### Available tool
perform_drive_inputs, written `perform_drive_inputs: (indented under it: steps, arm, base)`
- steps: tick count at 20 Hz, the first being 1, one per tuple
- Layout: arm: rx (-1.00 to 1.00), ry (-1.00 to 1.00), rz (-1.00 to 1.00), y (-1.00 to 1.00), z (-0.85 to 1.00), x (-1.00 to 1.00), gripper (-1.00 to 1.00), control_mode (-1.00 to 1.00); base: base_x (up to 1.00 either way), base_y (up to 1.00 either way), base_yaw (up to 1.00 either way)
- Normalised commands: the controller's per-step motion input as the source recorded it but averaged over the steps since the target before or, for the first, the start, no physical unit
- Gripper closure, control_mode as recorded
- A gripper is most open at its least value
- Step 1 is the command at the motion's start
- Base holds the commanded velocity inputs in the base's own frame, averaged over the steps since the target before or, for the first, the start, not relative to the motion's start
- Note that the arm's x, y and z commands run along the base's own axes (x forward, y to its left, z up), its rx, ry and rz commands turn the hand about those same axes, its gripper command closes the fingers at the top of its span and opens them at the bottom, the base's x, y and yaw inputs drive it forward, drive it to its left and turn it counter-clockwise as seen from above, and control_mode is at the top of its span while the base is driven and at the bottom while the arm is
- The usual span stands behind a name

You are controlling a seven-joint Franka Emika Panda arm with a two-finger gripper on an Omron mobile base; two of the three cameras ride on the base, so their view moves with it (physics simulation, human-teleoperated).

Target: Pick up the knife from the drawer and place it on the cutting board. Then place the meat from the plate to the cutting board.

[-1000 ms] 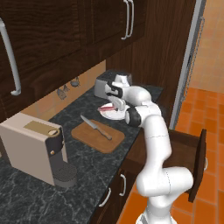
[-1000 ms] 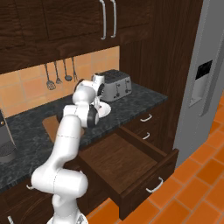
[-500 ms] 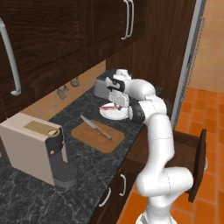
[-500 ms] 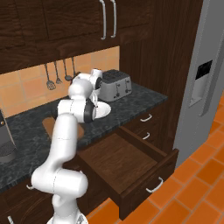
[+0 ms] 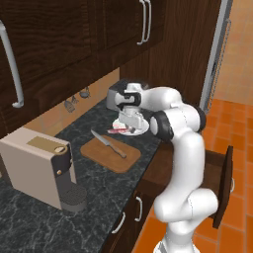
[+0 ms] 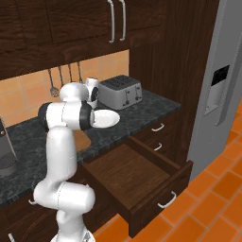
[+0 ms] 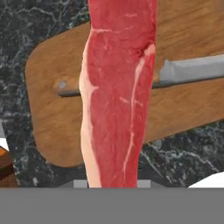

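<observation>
Since the knife (image 5: 108, 144) already lies on the cutting board (image 5: 110, 155), your gripper (image 5: 129, 118) pinches the meat (image 7: 117, 94), which dangles clear of the plate (image 5: 143, 127), by the board, so you can carry it across.

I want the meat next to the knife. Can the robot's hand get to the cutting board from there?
Probably yes. The gripper holds the meat just beside the cutting board, and only the knife lies on it, leaving bare wood.

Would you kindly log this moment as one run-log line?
gripper: shut on meat | meat: lifted, off plate, by cutting board | knife: on cutting board | drawer: open
</observation>
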Motion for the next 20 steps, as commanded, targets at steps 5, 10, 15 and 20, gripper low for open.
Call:
perform_drive_inputs:
  steps: [5,10,15,20]
  arm:
    - [0.00,-0.09,0.00,0.34,-0.02,-0.91,1.00,-1.00]
    - [0.00,-0.04,-0.06,0.35,-0.01,-0.38,1.00,-1.00]
    - [0.00,0.00,-0.10,0.31,-0.04,0.03,1.00,-1.00]
    - [0.00,0.00,-0.11,0.40,-0.10,0.25,1.00,-1.00]
  base:
    - [0.00,0.00,0.00]
    - [0.00,0.00,0.00]
    - [0.00,0.00,0.00]
    - [0.00,0.00,0.00]
